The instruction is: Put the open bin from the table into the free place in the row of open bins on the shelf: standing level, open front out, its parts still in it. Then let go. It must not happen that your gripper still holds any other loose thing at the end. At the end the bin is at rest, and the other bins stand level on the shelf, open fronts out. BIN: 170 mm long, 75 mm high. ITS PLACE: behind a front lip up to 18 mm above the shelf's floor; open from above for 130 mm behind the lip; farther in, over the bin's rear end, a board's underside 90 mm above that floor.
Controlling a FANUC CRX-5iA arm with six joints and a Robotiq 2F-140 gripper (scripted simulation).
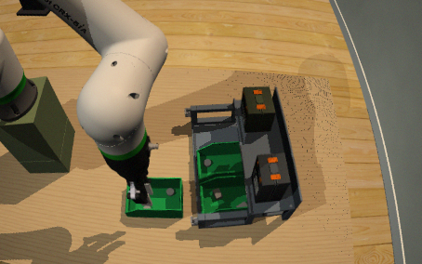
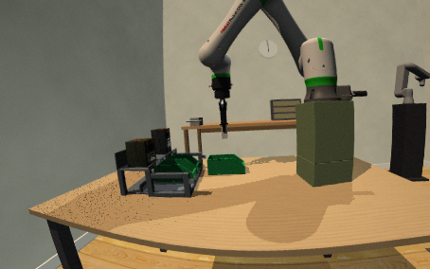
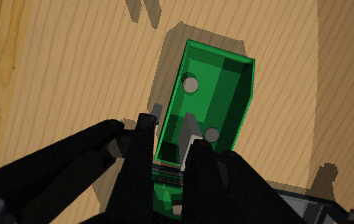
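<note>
The green open bin (image 1: 155, 213) (image 2: 225, 166) (image 3: 243, 98) stands level on the table, just left of the shelf (image 1: 218, 219) (image 2: 166, 182). Two grey parts (image 3: 191, 83) (image 3: 211, 134) lie in it. My gripper (image 1: 140, 195) (image 2: 223, 135) (image 3: 170, 121) hangs well above the bin's left end, pointing straight down. Its fingers stand a narrow gap apart with nothing between them. Two other green bins (image 1: 220, 160) (image 1: 223, 195) stand side by side in the shelf's row. The place beyond them (image 1: 211, 114) is free.
Two dark boxes (image 1: 257, 109) (image 1: 273, 177) with orange marks sit on the shelf's upper board behind the row. The arm's olive pedestal (image 1: 32, 130) (image 2: 324, 142) stands to the left. A black stand (image 2: 407, 137) is at the far side of the table.
</note>
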